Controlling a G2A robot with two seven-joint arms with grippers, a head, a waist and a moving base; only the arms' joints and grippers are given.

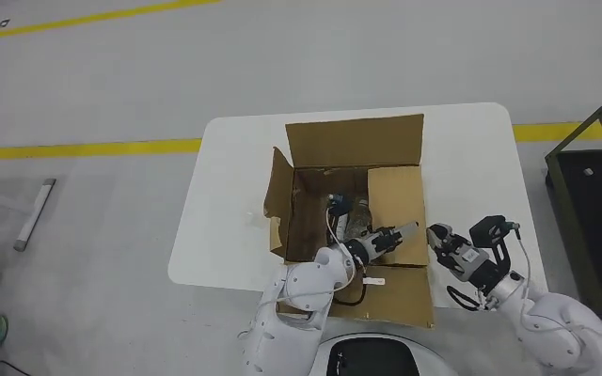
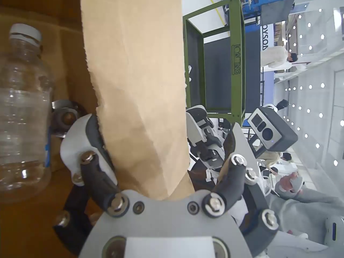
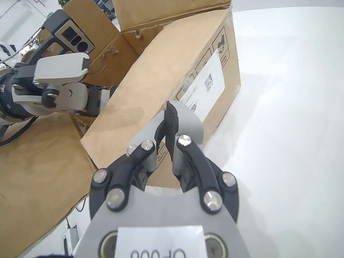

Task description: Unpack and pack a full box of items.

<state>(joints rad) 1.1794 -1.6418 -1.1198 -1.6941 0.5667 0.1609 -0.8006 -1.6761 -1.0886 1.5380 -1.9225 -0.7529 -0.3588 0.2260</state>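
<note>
An open cardboard box (image 1: 353, 141) stands on the white table (image 1: 470, 141). Its right flap (image 1: 395, 202) leans in over the opening. My left gripper (image 1: 404, 230) is open and straddles this flap (image 2: 134, 81): one finger (image 2: 80, 138) rests against its inner face, the other (image 2: 231, 149) stands off the outer face. A clear plastic bottle (image 2: 24, 108) with a white cap stands inside the box beside that inner finger. My right gripper (image 3: 168, 116) is shut on nothing, just outside the box's right wall (image 3: 215, 81), near the flap's front corner (image 1: 439, 237).
The box's front flap (image 1: 395, 296) lies flat toward the table's near edge, with the left arm over it. Other small items (image 1: 343, 216) lie in the box. A green metal cart (image 1: 574, 188) stands off the table's right side. Bare table lies right of the box.
</note>
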